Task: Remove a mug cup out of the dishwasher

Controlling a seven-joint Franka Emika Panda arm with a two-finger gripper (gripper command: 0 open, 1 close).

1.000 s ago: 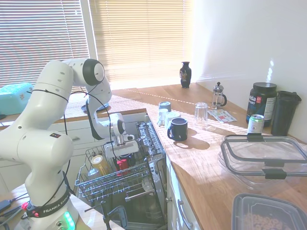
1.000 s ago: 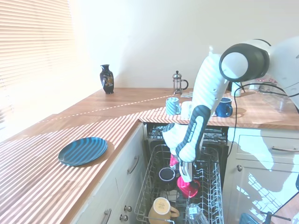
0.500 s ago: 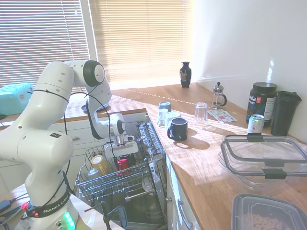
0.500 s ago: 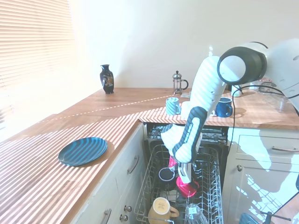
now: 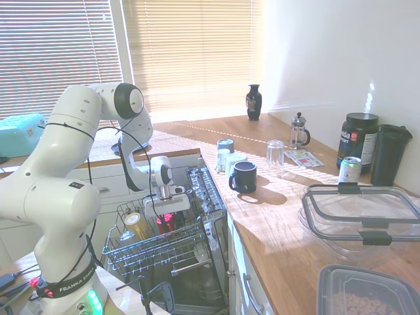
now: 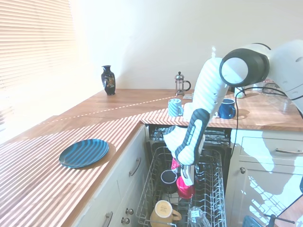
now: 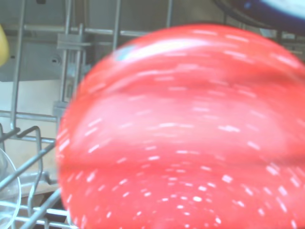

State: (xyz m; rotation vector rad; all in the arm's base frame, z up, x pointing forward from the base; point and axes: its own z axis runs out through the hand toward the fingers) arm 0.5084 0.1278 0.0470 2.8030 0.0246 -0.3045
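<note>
Dishwasher [image 6: 156, 158], door down and wire rack [image 5: 154, 252] drawn out; the gripper [image 6: 183, 180] is still closing on the red mug cup [image 6: 185, 188], which rests in the rack — a straight vertical lift, held upright, should clear the bars; just beside it sit a black mug [image 6: 168, 178] and a yellow mug [image 6: 163, 210]; these and the rack tines could snag it.

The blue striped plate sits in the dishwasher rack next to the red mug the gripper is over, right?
Not quite: the second exterior view shows the blue striped plate on the wooden counter, outside the dishwasher. The red mug is in the rack, under the gripper.
</note>
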